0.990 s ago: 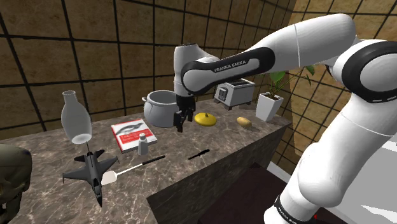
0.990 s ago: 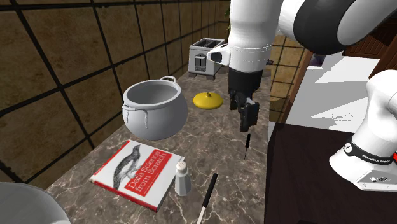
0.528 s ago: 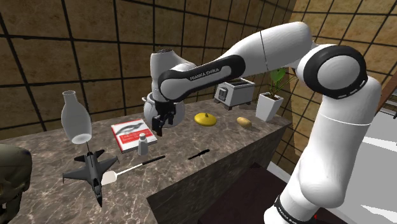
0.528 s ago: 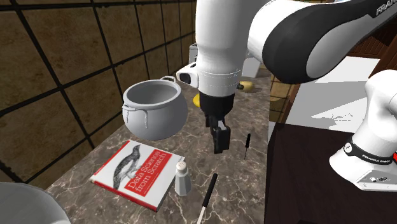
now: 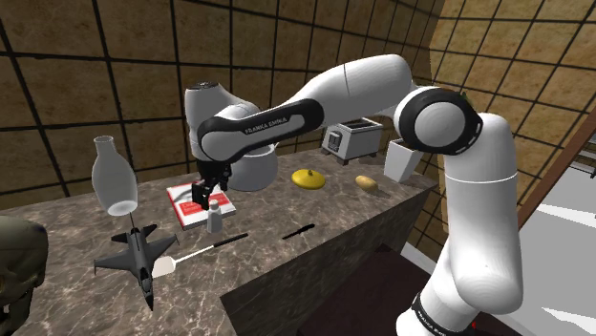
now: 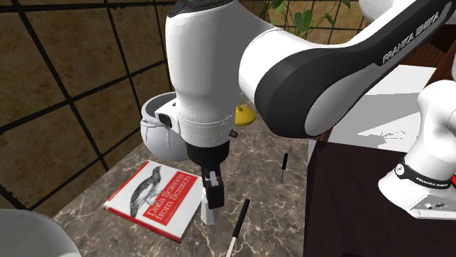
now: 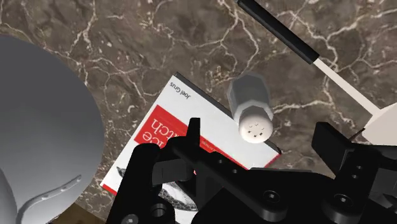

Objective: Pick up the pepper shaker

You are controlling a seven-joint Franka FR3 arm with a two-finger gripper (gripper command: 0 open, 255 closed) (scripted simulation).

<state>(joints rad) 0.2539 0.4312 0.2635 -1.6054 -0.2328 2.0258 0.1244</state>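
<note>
Two fingers (image 7: 194,137) stand wide apart, gripping nothing. Gripper (image 6: 213,191) hangs pointing down, just above the shaker (image 6: 210,214). Shaker is upright on the marble counter (image 6: 263,182), right at the red book's (image 6: 150,198) edge; touching or just beside, can't tell. Grey pot (image 6: 157,128) sits beyond the book, by the tiled wall. Black-handled spoon (image 7: 280,30) lies near the shaker, not touching it.

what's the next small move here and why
Probably lower the gripper straight down: its fingers stand open, and the upright white pepper shaker sits just below, roughly centred between them, not yet clasped, beside the red book.
</note>
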